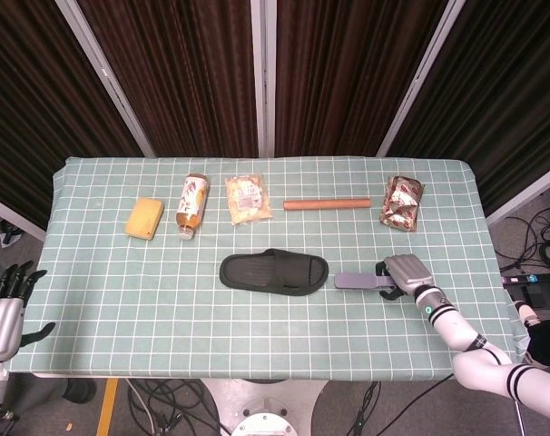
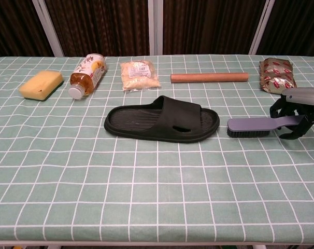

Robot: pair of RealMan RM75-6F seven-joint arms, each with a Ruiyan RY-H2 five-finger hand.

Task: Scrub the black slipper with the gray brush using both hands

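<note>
Robot lab test cell. Worktop under green checked cloth, dark curtains with metal frame posts behind, loose cables on floor, robot base below edge.

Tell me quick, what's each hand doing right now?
Left hand: open, holding nothing, off the table's left edge.
Right hand: fingers closing around the gray brush handle.

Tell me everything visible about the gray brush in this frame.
The gray brush has a flat gray back running into a long handle, with dark bristles underneath. It looks like plastic. It lies bristles down on the checked tablecloth, lengthwise, just right of the black slipper and not touching it. The right hand is curled around the handle end; the brush sits on the table, not lifted.
</note>
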